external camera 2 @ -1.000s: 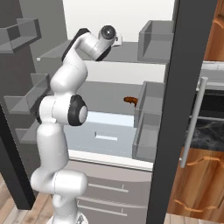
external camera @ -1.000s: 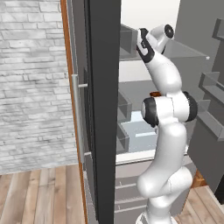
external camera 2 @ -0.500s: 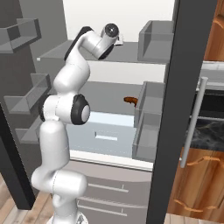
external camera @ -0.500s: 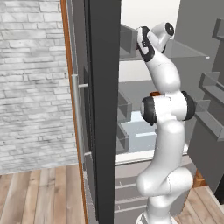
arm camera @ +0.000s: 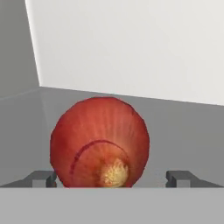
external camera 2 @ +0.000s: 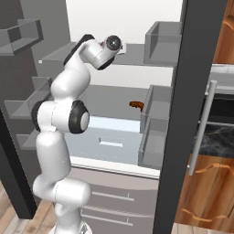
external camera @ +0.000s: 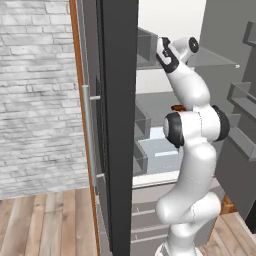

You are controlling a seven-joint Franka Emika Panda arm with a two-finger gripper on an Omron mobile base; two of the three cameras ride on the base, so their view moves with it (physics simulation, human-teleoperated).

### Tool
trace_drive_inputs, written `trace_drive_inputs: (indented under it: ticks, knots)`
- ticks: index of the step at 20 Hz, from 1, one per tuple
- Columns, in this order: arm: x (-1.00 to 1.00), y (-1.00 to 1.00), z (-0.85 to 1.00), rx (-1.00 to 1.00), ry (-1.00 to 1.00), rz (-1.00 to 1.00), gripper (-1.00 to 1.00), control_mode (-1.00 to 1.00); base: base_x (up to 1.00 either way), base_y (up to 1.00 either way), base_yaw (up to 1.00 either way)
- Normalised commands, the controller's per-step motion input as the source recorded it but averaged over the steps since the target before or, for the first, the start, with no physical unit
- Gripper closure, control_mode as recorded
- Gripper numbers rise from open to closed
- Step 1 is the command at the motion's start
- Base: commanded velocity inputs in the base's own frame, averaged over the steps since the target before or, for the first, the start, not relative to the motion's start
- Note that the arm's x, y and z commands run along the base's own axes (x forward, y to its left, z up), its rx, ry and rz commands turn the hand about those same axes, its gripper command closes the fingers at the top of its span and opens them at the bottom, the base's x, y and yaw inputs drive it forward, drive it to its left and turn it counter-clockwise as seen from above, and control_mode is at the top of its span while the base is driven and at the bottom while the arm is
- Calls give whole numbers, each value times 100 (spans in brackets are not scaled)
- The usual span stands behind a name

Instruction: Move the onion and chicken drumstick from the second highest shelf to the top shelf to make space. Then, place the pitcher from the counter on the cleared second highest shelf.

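From my left camera I see a grey brick wall (external camera: pixel 35 90) beside the open dark fridge door (external camera: pixel 117 125), with a wooden plank floor (external camera: pixel 45 222) below. A pale drawer (external camera 2: pixel 109 139) sits low inside the fridge, grey door bins (external camera 2: pixel 153 128) just beside it. On my right camera a brown wooden cabinet door (external camera 2: pixel 208 196) stands under a silver handle (external camera 2: pixel 201 128). The fridge's back wall (arm camera: pixel 131 48) is plain white.

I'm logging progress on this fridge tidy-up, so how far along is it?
The onion sits on the top shelf between the open gripper fingers, apparently just let go. The chicken drumstick lies on the second highest shelf, yet to go up. After that comes the pitcher.
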Motion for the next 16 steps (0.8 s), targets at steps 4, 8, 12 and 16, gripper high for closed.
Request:
trace_drive_inputs:
  ticks: [4, 8, 12, 16]
  knots:
    - [-59, -2, 7, 0, 15, -5, -100, -100, 0, 0, 0]
    - [-79, -11, 16, 0, 27, -3, -100, -100, 0, 0, 0]
    - [-97, -12, -3, -2, 22, -2, -100, -100, 0, 0, 0]
    - [-100, -34, -48, -6, 7, -4, -100, -100, 0, 0, 0]
